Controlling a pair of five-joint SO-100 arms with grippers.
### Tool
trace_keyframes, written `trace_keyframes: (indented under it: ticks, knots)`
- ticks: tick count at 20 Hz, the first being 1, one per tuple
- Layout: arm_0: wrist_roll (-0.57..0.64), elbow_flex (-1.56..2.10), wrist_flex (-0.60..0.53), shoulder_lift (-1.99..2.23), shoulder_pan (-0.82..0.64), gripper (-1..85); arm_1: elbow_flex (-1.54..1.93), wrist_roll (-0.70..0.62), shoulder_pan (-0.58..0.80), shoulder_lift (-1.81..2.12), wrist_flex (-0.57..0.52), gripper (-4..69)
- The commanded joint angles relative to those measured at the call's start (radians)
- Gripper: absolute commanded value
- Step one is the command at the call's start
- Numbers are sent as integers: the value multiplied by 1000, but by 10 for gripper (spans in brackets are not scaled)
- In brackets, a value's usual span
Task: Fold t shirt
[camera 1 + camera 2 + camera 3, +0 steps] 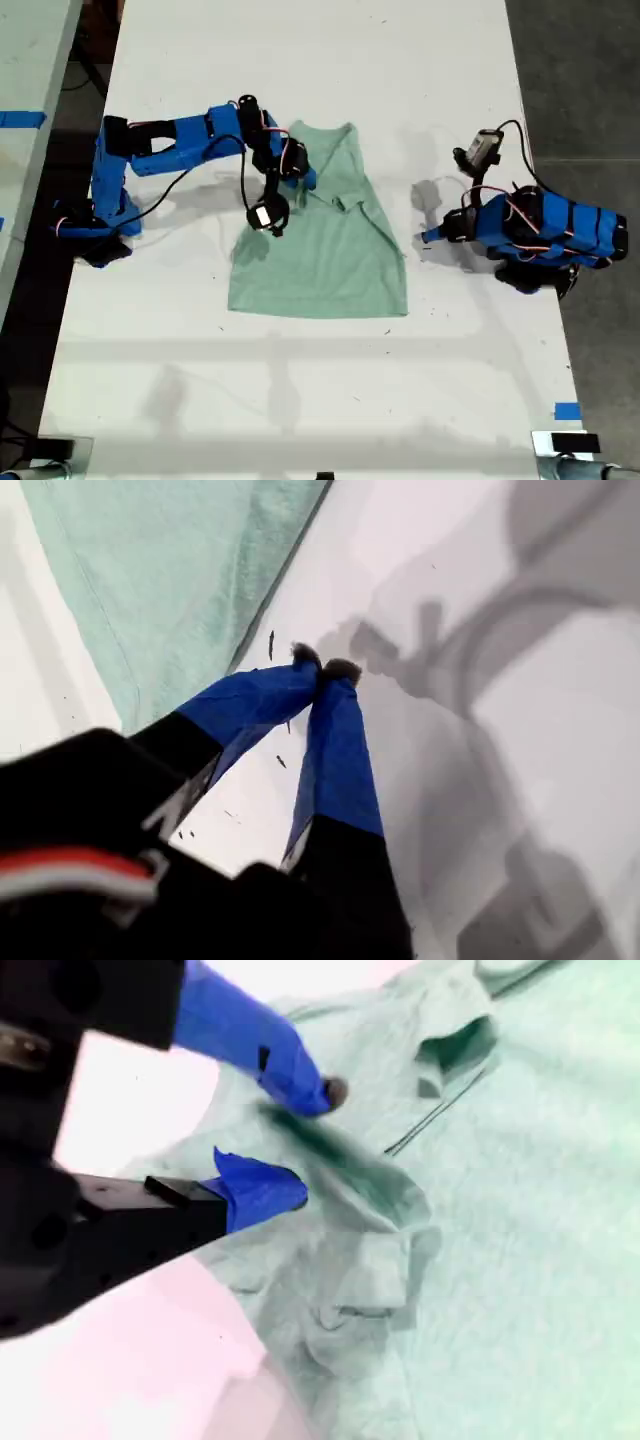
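Cloth, thin and soft, bunching into ridges under my second gripper [300, 1145], fingers parted over the rumpled sleeve region, nothing pinched yet. Light, limp, likely to sag and slide; best taken at a hem or sleeve edge. Farther off, t shirt [325, 255] lying mid-worktop [300, 400], smooth and pale green. Beyond, my first gripper [325, 667], fingers closed, empty, beside the hem.

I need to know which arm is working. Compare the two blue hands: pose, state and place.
My first hand is shut, fingertips together; my second hand is open. The first rests over the bare white table beside the pale mint-green cloth t-shirt, on the exterior view's right; the second sits over a bunched shirt fold, on the left. The first arm is tucked in; the second stretches out. Both have blue fingers.
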Motion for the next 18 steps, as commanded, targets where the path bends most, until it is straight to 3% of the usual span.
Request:
trace_keyframes:
  ticks: [1, 4, 6, 10, 12, 15, 18]
  knots:
    - [-3, -66, -43, 69, 43, 261, 52, 11, 8, 5, -8, 16]
    - [15, -61, 29, 281, -32, 198, 52, 11, 8, 5, -8, 16]
    - [31, -12, 75, 486, -86, -3, 52, 9, 8, 5, -8, 16]
    - [20, 253, 132, 920, -69, -3, 52, 8, 8, 5, -8, 16]
    - [-66, 627, 78, 1193, -5, -3, 52, 8, 9, 5, -8, 16]
    - [-192, 1313, -140, 1707, 49, -3, 52, 8, 11, 5, -8, 16]
    - [-318, 1746, -288, 1953, 179, -3, 52, 9, 11, 5, -8, 16]
